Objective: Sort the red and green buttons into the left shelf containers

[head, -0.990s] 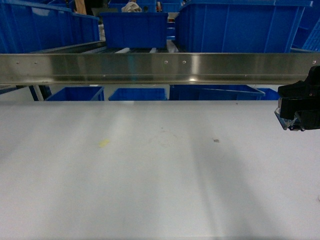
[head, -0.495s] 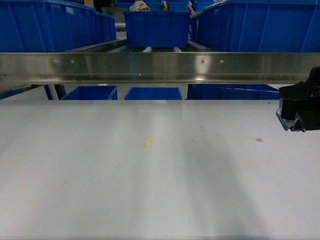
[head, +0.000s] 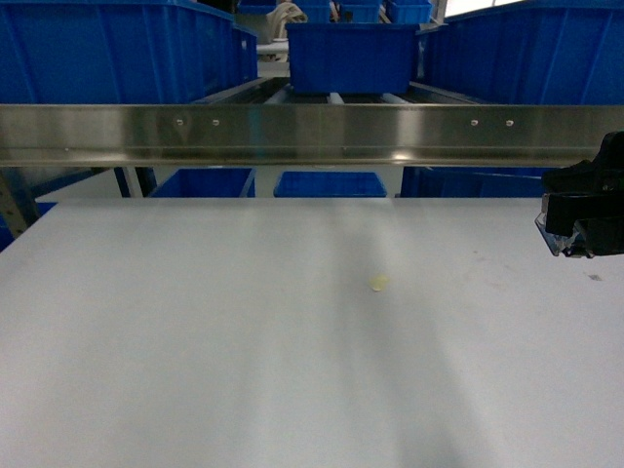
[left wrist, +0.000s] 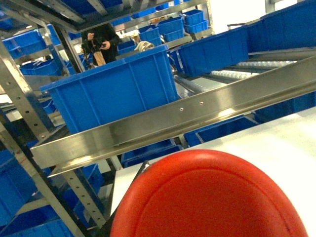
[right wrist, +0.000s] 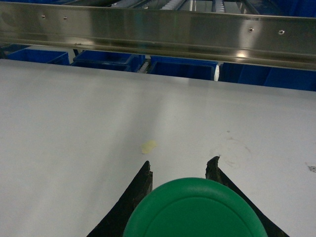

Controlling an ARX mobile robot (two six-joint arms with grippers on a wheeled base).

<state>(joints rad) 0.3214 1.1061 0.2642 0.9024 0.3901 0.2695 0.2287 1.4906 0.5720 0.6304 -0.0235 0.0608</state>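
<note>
Between the black fingers [right wrist: 143, 185] of the right tool [right wrist: 180, 170], the green button [right wrist: 195, 210] sits clamped, its round cap filling the bottom of the right wrist view and hiding where the fingers meet its base. Ahead of it on the white table [right wrist: 74, 123] lies a small pale yellow scrap [right wrist: 148, 146], a little to the left of the fingertips. From the head camera the same tool [head: 565, 244] shows only at the right edge, hanging above the table [head: 195, 341] with something clear and bluish in its grip, while the scrap [head: 379, 283] lies right of the middle.

Close against the left wrist camera, the red button [left wrist: 210, 197] fills the lower part of that view with its cap. The left tool itself is hidden behind the cap, so I cannot tell whether it is clenched or released.

Beyond the table's far edge runs a long steel rail [head: 292, 132] with small screw holes. Behind the rail, on shelf rollers, stands a large blue bin [head: 117, 49] at the left, a smaller blue bin [head: 351, 54] in the middle, and another large one [head: 526, 54] at the right. The left wrist view shows the large bin [left wrist: 113, 91] just behind the rail [left wrist: 187, 113], and a figure in dark clothes [left wrist: 101, 42] far back among the shelves.
</note>
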